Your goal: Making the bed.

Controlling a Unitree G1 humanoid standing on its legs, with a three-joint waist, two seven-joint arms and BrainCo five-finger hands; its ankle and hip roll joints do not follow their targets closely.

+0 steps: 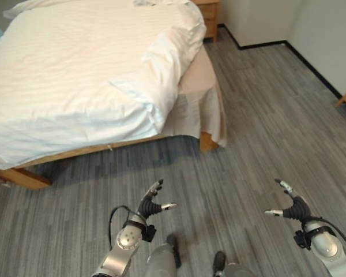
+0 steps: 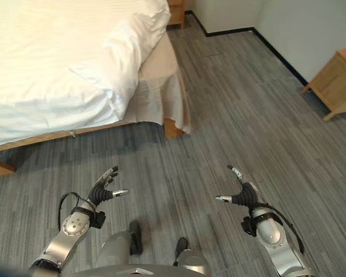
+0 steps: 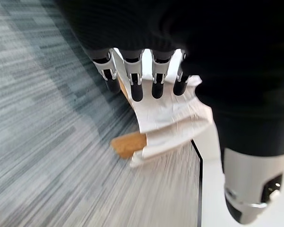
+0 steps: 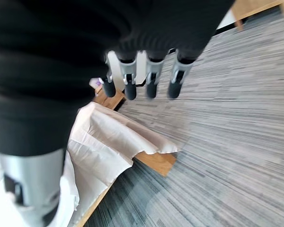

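A wooden-framed bed (image 1: 23, 176) fills the upper left, covered by a white duvet (image 1: 75, 75) with a rumpled fold at its near right corner (image 1: 155, 75). A beige sheet (image 1: 205, 104) hangs down over the foot corner, past the wooden leg (image 1: 206, 141). My left hand (image 1: 151, 203) hovers over the floor in front of the bed with its fingers straight and spread, holding nothing. My right hand (image 1: 291, 205) hangs to the right at the same height, also open and empty. Both hands are well short of the bed.
Grey plank flooring (image 1: 259, 115) stretches between me and the bed and out to the right. A wooden nightstand (image 1: 209, 14) stands at the bed's far corner. Another wooden cabinet (image 2: 334, 81) stands by the right wall.
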